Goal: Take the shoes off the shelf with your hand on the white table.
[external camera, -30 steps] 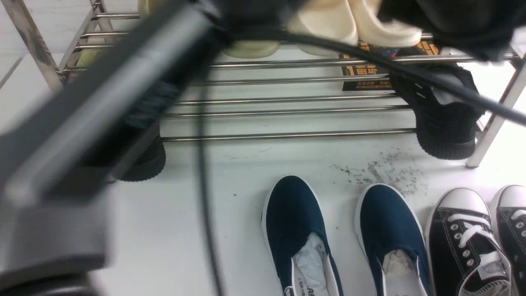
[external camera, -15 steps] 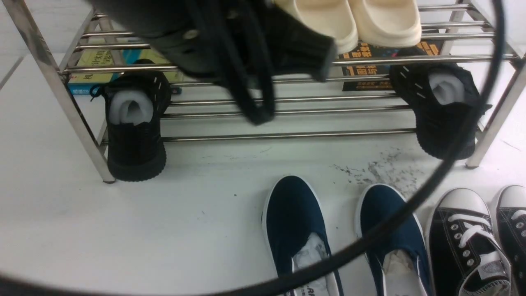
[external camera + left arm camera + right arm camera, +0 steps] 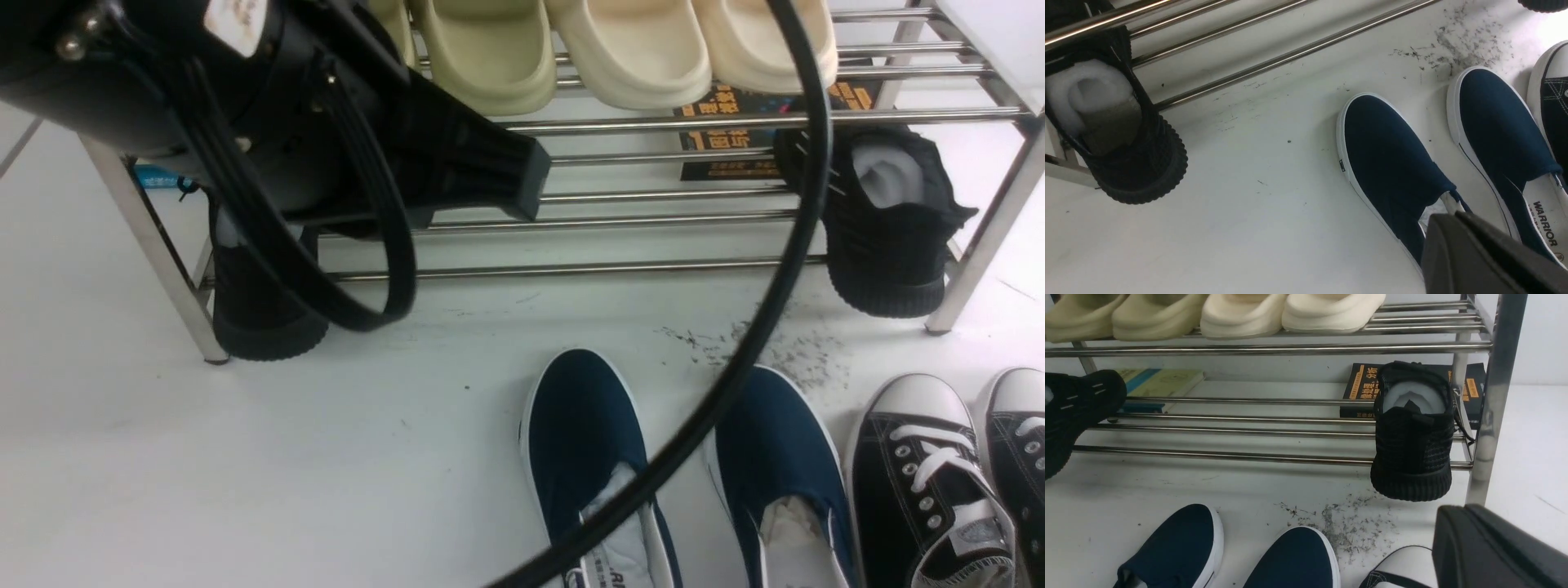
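Plainly, the shelf [image 3: 620, 267] is shiny chrome tube, the white table [image 3: 245, 457] glossy with dark specks. The shoes [image 3: 931, 490] — black canvas, white laces, rounded rubber toe caps — stand on the table at the near right, just beside navy slip-ons [image 3: 584, 425]. A thick black cable [image 3: 804, 204] loops across the front view. Left gripper [image 3: 522, 181] and right gripper [image 3: 1457, 535] are both clenched.

- Saw a black arm [image 3: 122, 98], big and close, at the top left, in front of the shelf [image 3: 620, 265].
- Saw a thick black cable [image 3: 815, 147] curving down the right half.
- Spotted cream slippers [image 3: 629, 57] in a row on the top bars.
- Found a black knit shoe at the left end [image 3: 261, 322] and right end [image 3: 886, 253] of the low bars.
- Saw two navy slip-ons [image 3: 580, 425] on the white table [image 3: 245, 457], black lace-up sneakers [image 3: 922, 474] just beside them.
- Noticed dark specks [image 3: 784, 347] near the toes.
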### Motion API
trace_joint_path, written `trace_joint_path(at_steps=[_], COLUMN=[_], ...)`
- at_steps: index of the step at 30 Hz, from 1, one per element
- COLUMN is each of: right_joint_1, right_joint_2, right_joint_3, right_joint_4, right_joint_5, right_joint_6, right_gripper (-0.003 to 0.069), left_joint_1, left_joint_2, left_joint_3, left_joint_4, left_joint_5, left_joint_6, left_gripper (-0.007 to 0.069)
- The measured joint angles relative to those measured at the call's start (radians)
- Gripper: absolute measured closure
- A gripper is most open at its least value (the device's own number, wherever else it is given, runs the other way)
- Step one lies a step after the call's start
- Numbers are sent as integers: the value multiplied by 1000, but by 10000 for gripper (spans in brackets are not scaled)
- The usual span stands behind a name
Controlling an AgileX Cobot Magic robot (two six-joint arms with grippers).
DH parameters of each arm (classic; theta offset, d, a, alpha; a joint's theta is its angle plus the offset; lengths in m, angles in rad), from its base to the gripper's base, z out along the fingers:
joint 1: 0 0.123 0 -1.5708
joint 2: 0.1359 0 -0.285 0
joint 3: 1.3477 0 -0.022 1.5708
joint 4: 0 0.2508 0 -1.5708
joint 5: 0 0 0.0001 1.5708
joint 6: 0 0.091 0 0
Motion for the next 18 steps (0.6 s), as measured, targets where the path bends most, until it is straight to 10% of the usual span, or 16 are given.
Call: trace_joint_path(at_steps=[18], right_joint_1=[0], right_joint_2=[-12], right_joint_3=[51], right_joint_4=[-27], right_joint_5=[-18], right_joint_6=[-2], right_gripper=[659], left_joint_1=[0], left_joint_2=[0], left_joint_3=[0], left_joint_4=[0], left_joint_5=[0], left_joint_6=[-52], left_gripper=[613])
